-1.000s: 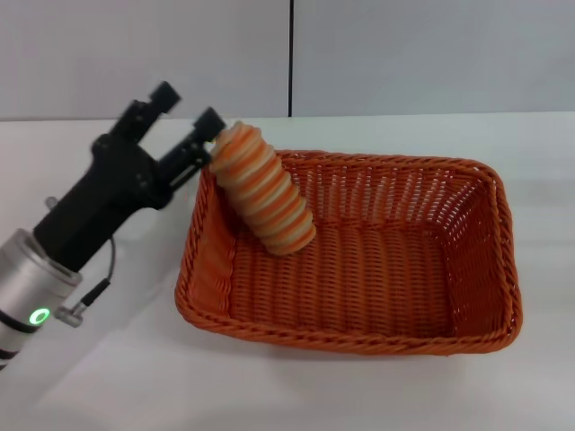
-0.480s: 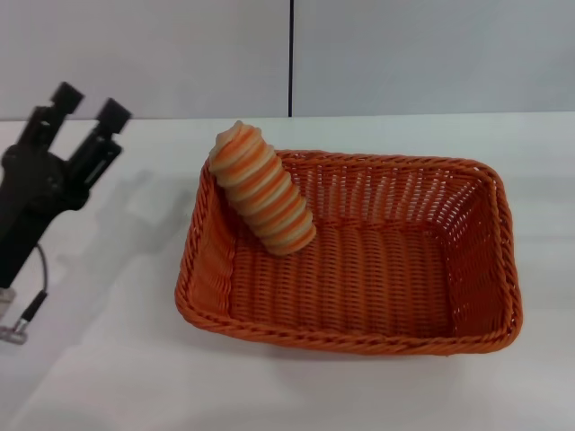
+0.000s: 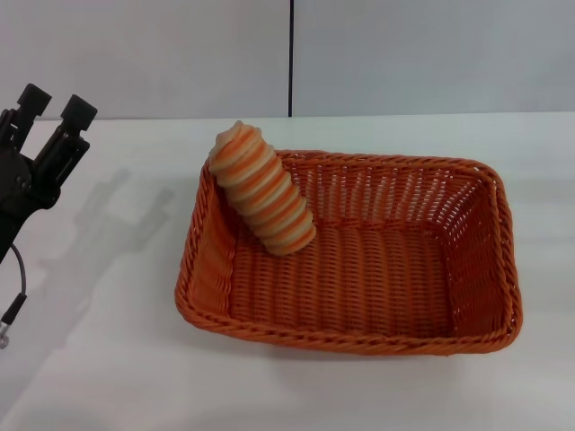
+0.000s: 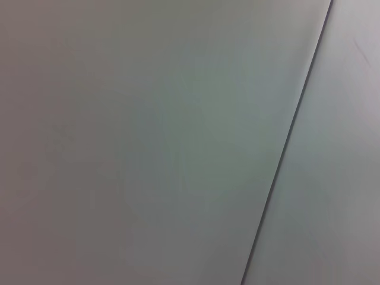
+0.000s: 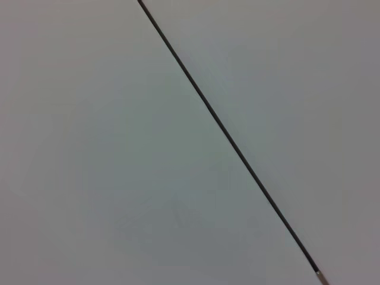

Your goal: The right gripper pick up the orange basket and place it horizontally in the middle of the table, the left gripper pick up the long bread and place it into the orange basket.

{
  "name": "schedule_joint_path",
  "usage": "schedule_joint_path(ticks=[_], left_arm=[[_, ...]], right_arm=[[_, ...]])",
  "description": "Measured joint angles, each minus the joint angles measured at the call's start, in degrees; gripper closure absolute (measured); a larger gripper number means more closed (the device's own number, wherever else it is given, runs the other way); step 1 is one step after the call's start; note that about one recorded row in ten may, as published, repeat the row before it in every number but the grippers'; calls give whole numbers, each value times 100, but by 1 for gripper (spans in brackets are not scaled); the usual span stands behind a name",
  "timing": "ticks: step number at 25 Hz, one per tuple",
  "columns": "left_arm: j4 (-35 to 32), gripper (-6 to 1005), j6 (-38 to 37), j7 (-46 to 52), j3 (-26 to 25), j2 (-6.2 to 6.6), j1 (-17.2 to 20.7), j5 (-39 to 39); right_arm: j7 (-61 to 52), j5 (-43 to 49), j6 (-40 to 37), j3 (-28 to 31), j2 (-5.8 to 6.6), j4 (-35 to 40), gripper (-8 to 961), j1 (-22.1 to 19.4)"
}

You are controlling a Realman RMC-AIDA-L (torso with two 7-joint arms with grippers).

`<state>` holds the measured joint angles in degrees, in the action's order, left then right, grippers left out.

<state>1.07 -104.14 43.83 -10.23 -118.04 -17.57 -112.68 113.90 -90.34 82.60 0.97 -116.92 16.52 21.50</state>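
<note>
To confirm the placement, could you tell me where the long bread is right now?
In the head view, the long bread leans tilted in the orange basket's far left corner, its upper end above the rim.

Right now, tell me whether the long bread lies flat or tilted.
Tilted: the long bread leans on the orange basket rim, lower end on its floor.

wall (image 3: 431, 54): plain grey panels, far side of scene | seam (image 3: 291, 57): thin dark vertical line between panels, also in both wrist views | nothing else non-task visible

Long bread (image 3: 262, 192) blocks the orange basket's (image 3: 359, 334) left-rear corner.
</note>
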Motion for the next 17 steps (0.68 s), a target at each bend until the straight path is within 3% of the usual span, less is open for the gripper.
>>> schedule_joint_path(ticks=[17], left_arm=[[-19, 135, 14, 88, -165, 0, -55, 9]], right_arm=[[0, -11, 9, 137, -58, 0, 434, -67]])
